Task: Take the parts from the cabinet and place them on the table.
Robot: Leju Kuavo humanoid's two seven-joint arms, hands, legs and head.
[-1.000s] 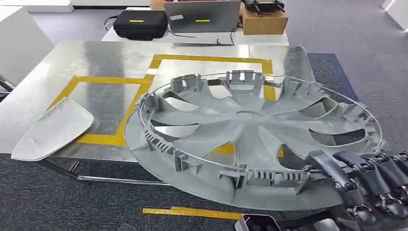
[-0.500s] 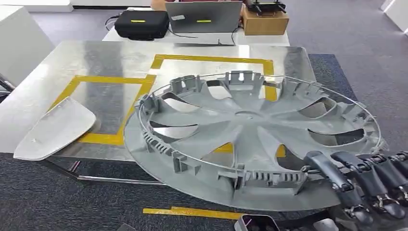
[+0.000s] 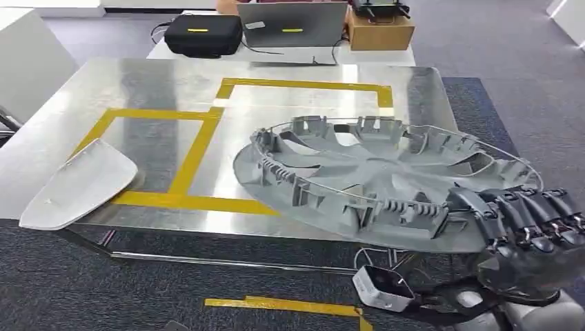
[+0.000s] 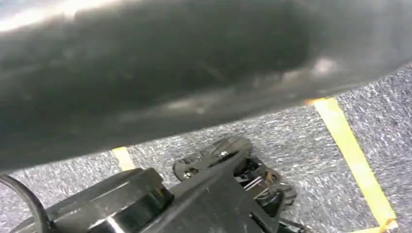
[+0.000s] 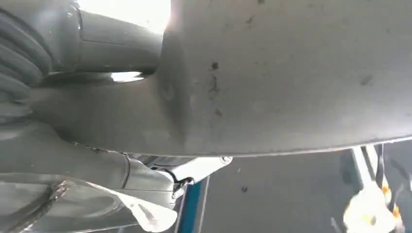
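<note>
A large grey wheel cover [image 3: 379, 172] lies inner side up, nearly flat, over the right half of the metal table [image 3: 138, 83]. Its near right edge juts past the table's front. My right hand [image 3: 524, 227] grips that near right rim, with dark fingers [image 3: 483, 210] curled over the top. In the right wrist view, the grey thumb [image 5: 116, 43] presses against the cover's smooth underside [image 5: 291, 73]. A white flat panel [image 3: 79, 183] rests on the table's near left corner, overhanging the edge.
Yellow tape [image 3: 200, 138] marks rectangles on the tabletop. Behind it stands a second table with a black case [image 3: 203, 34], a laptop [image 3: 290, 24] and a cardboard box [image 3: 379, 31]. A white cabinet [image 3: 27, 62] stands at the left. More yellow tape [image 3: 283, 303] lies on the carpet.
The wheel cover has moved farther from my head camera and shifted right over the table. My right hand moved forward with it, still gripping the rim.
</note>
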